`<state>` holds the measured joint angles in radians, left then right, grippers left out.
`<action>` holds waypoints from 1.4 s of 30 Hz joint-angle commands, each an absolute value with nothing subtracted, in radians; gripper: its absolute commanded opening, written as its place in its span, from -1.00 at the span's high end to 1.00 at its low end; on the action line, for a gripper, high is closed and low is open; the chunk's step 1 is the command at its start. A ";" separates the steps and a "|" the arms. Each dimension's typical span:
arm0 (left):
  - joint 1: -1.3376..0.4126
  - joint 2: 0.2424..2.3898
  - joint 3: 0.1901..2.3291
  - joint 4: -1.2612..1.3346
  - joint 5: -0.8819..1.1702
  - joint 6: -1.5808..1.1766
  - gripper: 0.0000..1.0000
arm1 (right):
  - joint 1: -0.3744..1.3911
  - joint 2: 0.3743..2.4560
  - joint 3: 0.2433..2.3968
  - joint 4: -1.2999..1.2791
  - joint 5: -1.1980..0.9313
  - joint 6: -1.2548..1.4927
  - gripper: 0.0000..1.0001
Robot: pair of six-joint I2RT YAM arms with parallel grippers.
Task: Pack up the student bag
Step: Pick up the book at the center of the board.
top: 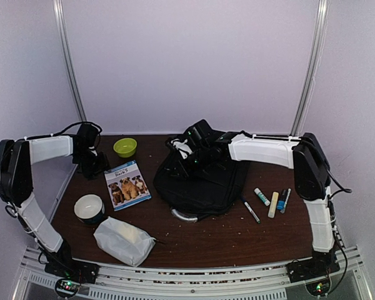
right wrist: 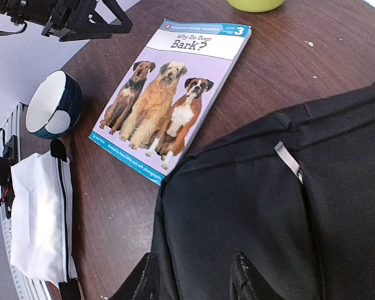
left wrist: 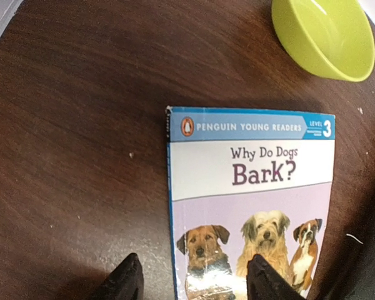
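Found the student bag (top: 200,181) lying flat right of centre on the bench (top: 206,234), grey handle toward the near edge, with no open mouth showing and nothing seen inside. Noted a grey zipper pull (right wrist: 289,160) on the black fabric, seemingly run shut, though hard to confirm. Saw the right end effector (right wrist: 194,282) poised over the bag's far-left part, fingers apart with only fabric beneath, clamped on nothing. Spotted the book (left wrist: 250,206) just left of the bag, flat and cover up, with the left end effector (left wrist: 194,284) above it, fingers likewise apart, one over the cover and the other over bare bench beside the spine edge, gripping nothing. Counted other loose items around: green bowl (top: 125,147) beyond the book, cup (top: 89,208) and white pouch (top: 124,240) nearer, pens and markers (top: 270,201) right of the bag. Judged the packing barely begun, the step in hand being access to the bag. Reckoned the next move to call for pinching the zipper pull or a fabric fold and opening a compartment before lifting the thin book, probably by an edge.
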<state>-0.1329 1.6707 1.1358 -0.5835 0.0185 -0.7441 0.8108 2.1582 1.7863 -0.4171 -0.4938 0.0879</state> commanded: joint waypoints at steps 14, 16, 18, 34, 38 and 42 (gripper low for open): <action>0.009 1.849 1.161 -0.396 0.198 -0.702 -0.18 | 0.935 2.431 2.060 -0.353 -0.464 0.340 0.20; 0.020 1.866 1.155 -0.351 0.248 -0.691 0.00 | 0.944 2.465 2.111 -0.352 -0.459 0.356 0.24; 0.023 1.885 1.163 -0.347 0.262 -0.692 0.04 | 0.947 2.496 2.138 -0.349 -0.457 0.377 0.35; 0.024 1.955 1.164 -0.295 0.337 -0.714 0.09 | 0.974 2.621 2.221 -0.356 -0.340 0.489 0.63; 0.023 1.960 1.151 -0.264 0.370 -0.716 0.13 | 0.971 2.636 2.212 -0.362 -0.339 0.511 0.69; 0.022 1.962 1.146 -0.260 0.382 -0.714 0.15 | 0.965 2.669 2.224 -0.370 -0.339 0.539 0.76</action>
